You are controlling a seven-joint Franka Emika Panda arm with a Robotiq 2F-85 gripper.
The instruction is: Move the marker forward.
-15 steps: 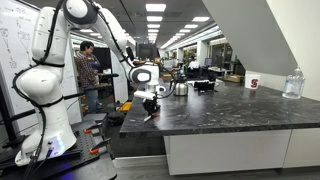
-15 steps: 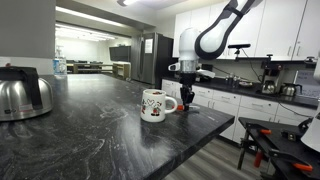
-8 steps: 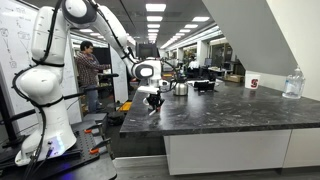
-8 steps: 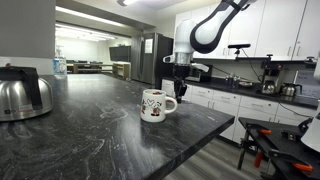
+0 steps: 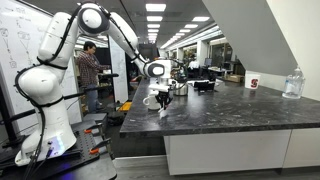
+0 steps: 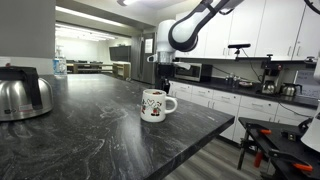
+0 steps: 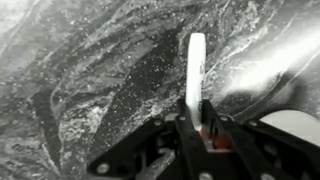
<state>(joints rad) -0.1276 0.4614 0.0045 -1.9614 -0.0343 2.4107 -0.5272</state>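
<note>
My gripper (image 6: 164, 86) has lifted and swung left, from the right of the white mug (image 6: 153, 104) to just behind it, taking the clamped marker (image 7: 195, 70) along. My arm (image 5: 95, 16) now leans farther right over the counter.

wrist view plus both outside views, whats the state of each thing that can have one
gripper: shut on the marker
marker: clamped, sticking out past the gripper's tips
mug: upright on the counter, not touched
kettle: upright on the counter
bottle: upright on the counter
</note>
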